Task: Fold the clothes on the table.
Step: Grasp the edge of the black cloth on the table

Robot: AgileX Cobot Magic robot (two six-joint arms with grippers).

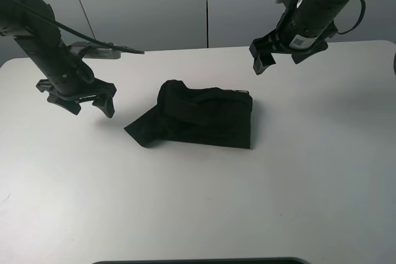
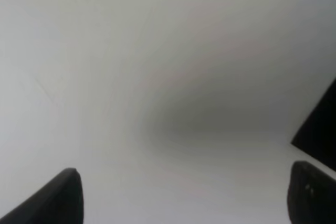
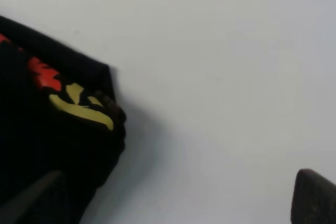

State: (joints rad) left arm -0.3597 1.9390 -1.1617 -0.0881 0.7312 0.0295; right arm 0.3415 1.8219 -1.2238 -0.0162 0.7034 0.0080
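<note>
The black T-shirt (image 1: 201,119) lies bunched and folded in the middle of the white table (image 1: 309,171), with a flap pointing to the front left. My left gripper (image 1: 86,104) hovers open and empty above the table, left of the shirt. In the left wrist view, my left gripper (image 2: 184,203) is over bare table, with a shirt corner (image 2: 321,124) at the edge. My right gripper (image 1: 284,54) is open and empty, raised behind the shirt's right end. In the right wrist view, my right gripper (image 3: 173,203) is beside the shirt (image 3: 47,145), whose red and yellow print (image 3: 79,106) shows.
Grey wall panels (image 1: 142,4) stand behind the table's far edge. A dark strip (image 1: 198,261) runs along the near edge of the exterior high view. White tabletop surrounds the shirt on all sides.
</note>
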